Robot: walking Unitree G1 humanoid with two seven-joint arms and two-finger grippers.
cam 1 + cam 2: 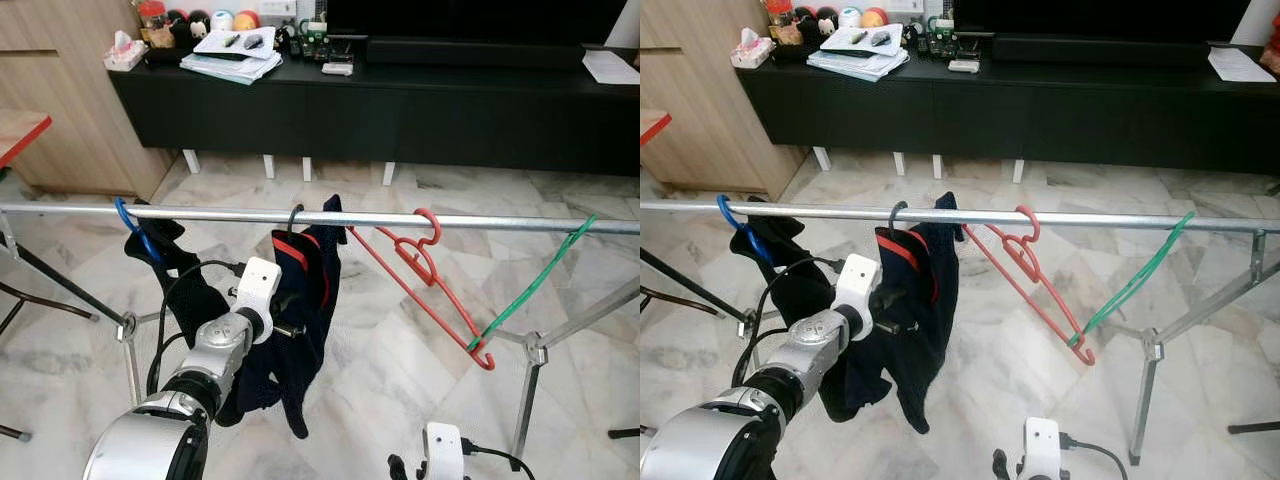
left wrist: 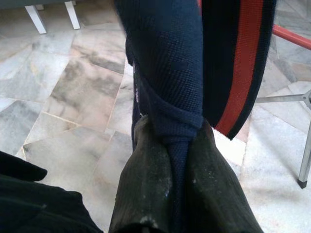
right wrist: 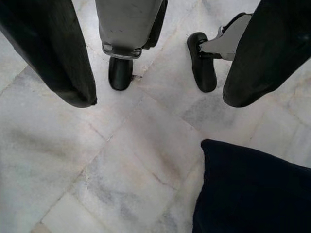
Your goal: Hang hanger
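Already the black hanger (image 1: 291, 218) with the navy, red-striped cloth (image 1: 305, 300) hooks over the long silver rail (image 1: 500, 221). The left gripper (image 2: 178, 160) pinches that cloth; letting go is left. The right gripper (image 3: 160, 73) hangs low, fingers spread apart.

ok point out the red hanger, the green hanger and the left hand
red hanger (image 1: 425, 278): left eye view, on its long sloping arm.
green hanger (image 1: 535, 282): left eye view, midway along its thin wire.
left hand (image 2: 177, 160): left wrist view, between the fingertips, pinching navy cloth.
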